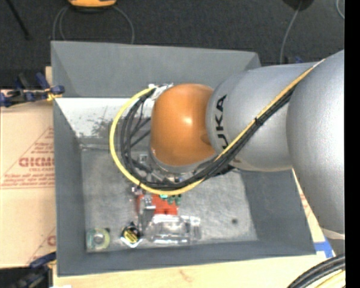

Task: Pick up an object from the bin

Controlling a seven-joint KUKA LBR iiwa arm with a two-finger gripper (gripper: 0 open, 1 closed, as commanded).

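My gripper reaches down below the arm's wrist into the front middle of the bin. Right beside it lies a small red block with green bits along its top edge. Just in front of both rests a clear plastic package, lying flat on the bin floor. A small yellow and black object lies to the left of the package. The gripper hangs over the red block and the near edge of the clear package; whether it touches either is hidden.
A small round greenish roll sits in the front left corner of the bin. The arm with its orange cover and cables hides the middle of the bin. Bare floor shows at the left and at the right front.
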